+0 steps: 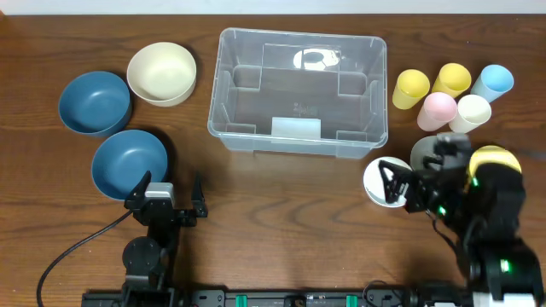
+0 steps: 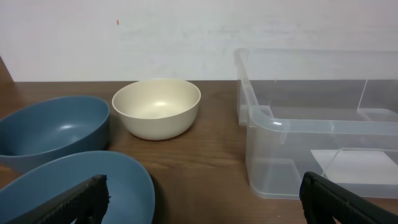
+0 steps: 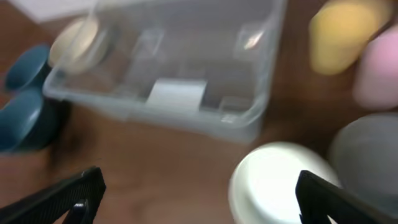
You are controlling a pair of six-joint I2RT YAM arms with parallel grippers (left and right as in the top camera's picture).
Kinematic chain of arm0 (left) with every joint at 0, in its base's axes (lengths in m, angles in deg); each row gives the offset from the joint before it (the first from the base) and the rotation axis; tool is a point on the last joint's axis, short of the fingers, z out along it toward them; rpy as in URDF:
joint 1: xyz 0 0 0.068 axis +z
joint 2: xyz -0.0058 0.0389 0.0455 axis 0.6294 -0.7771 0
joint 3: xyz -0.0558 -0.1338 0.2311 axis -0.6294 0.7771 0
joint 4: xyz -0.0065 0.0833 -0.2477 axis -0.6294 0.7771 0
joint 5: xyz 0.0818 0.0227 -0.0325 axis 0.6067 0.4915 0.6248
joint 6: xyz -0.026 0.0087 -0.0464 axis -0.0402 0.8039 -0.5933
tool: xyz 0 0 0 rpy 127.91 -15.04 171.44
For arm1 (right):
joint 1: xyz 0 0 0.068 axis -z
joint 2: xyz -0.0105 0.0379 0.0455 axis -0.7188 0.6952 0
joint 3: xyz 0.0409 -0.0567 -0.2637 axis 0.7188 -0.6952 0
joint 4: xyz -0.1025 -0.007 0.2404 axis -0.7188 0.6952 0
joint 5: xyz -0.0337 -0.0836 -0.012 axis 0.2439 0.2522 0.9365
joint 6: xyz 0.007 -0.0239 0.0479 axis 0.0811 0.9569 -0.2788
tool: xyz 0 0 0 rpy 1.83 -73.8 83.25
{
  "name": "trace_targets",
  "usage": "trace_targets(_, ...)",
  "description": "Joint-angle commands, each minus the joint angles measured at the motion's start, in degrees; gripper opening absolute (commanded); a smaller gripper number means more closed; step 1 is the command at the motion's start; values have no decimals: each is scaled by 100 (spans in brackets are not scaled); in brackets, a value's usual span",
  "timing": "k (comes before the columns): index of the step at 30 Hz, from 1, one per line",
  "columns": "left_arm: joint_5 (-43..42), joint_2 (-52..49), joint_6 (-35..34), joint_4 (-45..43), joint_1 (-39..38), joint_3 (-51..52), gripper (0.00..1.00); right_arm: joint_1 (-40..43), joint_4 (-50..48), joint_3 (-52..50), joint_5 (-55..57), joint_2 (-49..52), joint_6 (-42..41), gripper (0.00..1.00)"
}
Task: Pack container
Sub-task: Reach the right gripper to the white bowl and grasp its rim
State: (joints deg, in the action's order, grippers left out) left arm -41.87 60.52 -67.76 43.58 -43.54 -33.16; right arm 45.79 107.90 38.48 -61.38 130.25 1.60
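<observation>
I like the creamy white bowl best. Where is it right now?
In the overhead view, the cream bowl sits on the left side, just left of the clear container and beside a blue bowl.

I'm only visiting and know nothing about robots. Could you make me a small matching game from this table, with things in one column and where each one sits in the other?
Things
1. cream bowl
2. container
3. light blue cup
4. left gripper

Places
A. right of the container, among the cups
B. near the front edge, next to a blue bowl
C. middle of the table
D. left of the container, towards the back

Pairs: 1-D, 2-C, 3-A, 4-B
</observation>
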Motion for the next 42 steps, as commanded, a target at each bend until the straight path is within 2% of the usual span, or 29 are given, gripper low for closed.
trace_targets(1, 63, 35, 81, 210, 28, 109, 98, 55, 352, 81, -754, 461, 66, 99)
trace_targets(5, 63, 35, 81, 212, 28, 109, 98, 55, 776, 81, -431, 935, 214, 99)
trace_targets(7, 61, 35, 81, 210, 28, 109, 98, 55, 1043, 81, 361, 1115, -492, 92)
trace_targets(12, 61, 35, 81, 212, 28, 109, 98, 55, 1867, -2, 2542, 1287, -2465, 87)
trace_targets(18, 63, 35, 81, 210, 28, 109, 98, 55, 1591, -623, 3410, 1285, -3565, 89)
trace_targets(28, 63, 35, 81, 210, 28, 109, 98, 52, -476, -1840, 3182, 1298, -3552, 77)
trace_targets(35, 63, 35, 81, 210, 28, 109, 98, 52, -1084, -2037, 3101, 1379, -3547, 75)
trace_targets(42, 63, 35, 81, 210, 28, 109, 98, 46, -1641, -2041, 2780, 1967, -3373, 71)
